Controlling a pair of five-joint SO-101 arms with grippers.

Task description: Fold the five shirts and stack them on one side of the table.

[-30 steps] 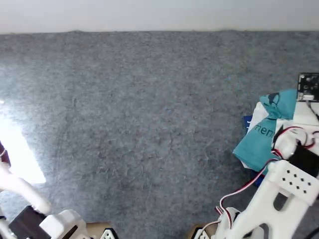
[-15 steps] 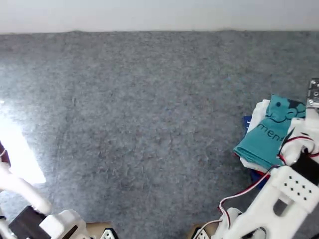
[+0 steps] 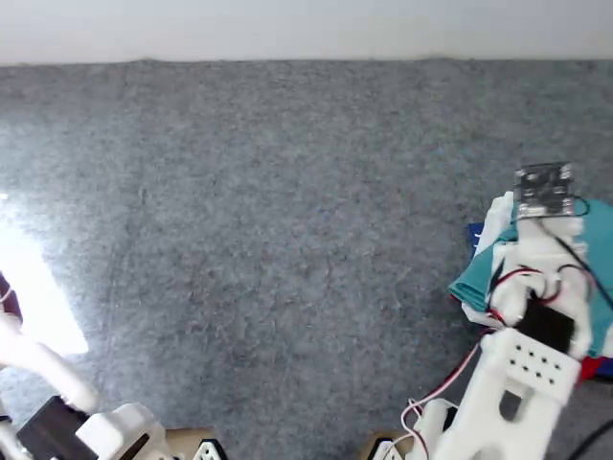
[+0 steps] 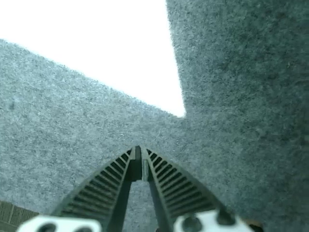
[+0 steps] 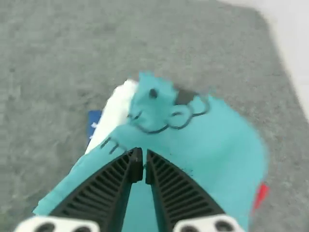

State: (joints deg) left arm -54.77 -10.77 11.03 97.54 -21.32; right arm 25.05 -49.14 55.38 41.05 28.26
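Observation:
A stack of shirts lies at the table's right edge, with a teal shirt (image 3: 469, 284) on top. Its printed cartoon figure faces my right wrist camera (image 5: 193, 145). Under the teal shirt, a white shirt (image 3: 499, 215), a blue one (image 3: 473, 236) and a red one (image 3: 600, 368) stick out at the sides. My right gripper (image 5: 139, 162) hovers over the teal shirt, shut, with no cloth seen between its fingers. My left gripper (image 4: 140, 157) is shut over bare grey felt at the near left.
Grey felt (image 3: 287, 220) covers the table, with wide free room left of the stack. A bright patch of light (image 3: 34, 297) falls on the left side. The left arm's white links (image 3: 67, 393) sit at the near-left corner.
The right arm shifted slightly left over the stack. The teal shirt, raised and bunched before, now lies flatter on top.

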